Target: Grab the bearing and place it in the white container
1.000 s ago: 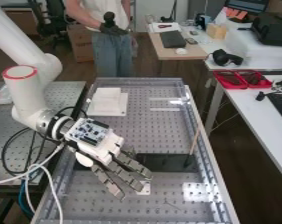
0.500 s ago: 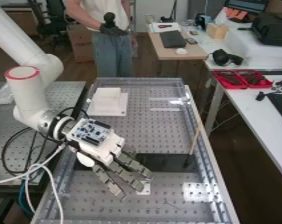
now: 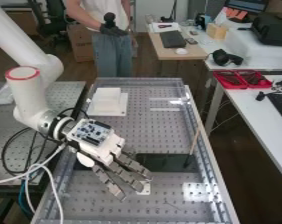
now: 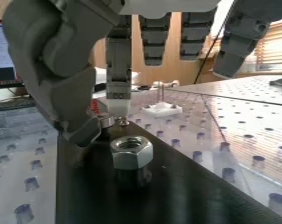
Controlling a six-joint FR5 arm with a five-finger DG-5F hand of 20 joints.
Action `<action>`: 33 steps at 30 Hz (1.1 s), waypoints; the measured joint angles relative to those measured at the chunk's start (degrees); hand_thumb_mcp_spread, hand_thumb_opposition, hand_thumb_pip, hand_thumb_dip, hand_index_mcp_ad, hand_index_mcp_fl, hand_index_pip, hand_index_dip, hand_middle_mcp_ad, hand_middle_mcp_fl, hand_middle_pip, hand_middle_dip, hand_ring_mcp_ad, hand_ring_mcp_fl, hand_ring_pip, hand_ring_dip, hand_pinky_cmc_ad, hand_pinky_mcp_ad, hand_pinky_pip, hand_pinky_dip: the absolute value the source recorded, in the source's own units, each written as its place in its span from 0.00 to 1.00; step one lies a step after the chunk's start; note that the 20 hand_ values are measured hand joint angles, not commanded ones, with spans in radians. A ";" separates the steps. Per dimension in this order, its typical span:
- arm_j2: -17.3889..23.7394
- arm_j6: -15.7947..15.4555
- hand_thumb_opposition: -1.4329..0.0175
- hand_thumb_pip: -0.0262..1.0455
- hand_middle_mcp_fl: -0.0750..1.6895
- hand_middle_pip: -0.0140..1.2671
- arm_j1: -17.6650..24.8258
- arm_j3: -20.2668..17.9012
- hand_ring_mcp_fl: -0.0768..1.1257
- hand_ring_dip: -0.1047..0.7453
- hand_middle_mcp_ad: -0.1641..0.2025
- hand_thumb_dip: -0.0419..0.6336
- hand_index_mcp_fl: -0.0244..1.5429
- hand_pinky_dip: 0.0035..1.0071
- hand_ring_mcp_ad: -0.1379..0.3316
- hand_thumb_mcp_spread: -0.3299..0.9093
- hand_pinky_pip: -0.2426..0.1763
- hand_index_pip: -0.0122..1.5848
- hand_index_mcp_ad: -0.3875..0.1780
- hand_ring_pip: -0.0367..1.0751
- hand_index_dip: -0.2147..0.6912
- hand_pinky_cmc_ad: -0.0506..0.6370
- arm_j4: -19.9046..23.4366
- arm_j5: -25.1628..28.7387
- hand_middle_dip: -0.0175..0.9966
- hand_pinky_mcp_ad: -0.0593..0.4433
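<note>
Hanging over black strip (image 3: 166,162), hand (image 3: 106,150) open, fingers straight, thumb near silver bearing (image 4: 106,119), hex nut (image 4: 132,158) nearby

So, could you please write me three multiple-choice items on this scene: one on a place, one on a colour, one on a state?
1. In the high view, where is the square white container on the perforated grey bench?
A. Near end
B. Far end, left side
C. Far end, right side

2. What colour is the ring on the white robot arm?
A. Red
B. Green
C. Yellow

3. How does the silver hexagonal nut sit?
A. On its side
B. Tilted against a wall
C. Flat, hole upward

Key:
1 B: it sits toward the bench's far left corner.
2 A: a red band circles the joint's cap.
3 C: its threaded hole faces up.
</note>
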 joint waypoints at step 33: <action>-0.28 -1.86 0.39 0.66 0.04 0.11 0.41 -0.21 0.06 0.19 0.64 0.46 0.03 0.30 0.65 0.54 0.35 0.97 0.56 0.10 0.43 0.65 1.15 0.47 0.17 0.74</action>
